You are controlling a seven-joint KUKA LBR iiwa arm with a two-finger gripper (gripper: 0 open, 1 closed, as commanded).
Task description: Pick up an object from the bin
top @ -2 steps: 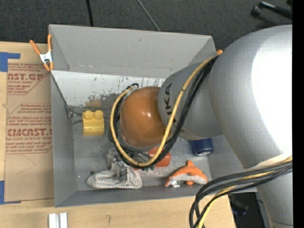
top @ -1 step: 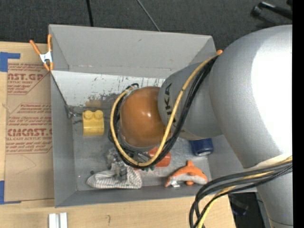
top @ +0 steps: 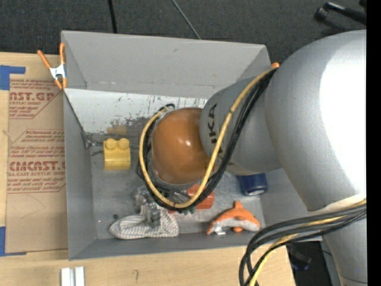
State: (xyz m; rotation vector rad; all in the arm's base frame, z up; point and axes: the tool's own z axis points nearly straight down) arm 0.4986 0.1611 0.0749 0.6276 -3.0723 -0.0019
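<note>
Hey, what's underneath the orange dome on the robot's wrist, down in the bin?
Below the orange dome the edge of a red-orange thing pokes out, and the gripper sits at a grey-white cloth. The bin floor straight beneath the dome is covered.

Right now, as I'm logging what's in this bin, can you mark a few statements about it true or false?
1. A yellow toy brick lies in the left part of the bin. True.
2. A blue cylinder lies on the right, close beside the arm. True.
3. The gripper is down over the blue cylinder. False: it is at a whitish cloth near the bin's wall at the lower edge of the view.
4. The yellow toy brick rests on the cloth. False: they lie apart, with the brick farther back.
5. An orange-and-white toy lies to the right of the cloth. True.
</note>
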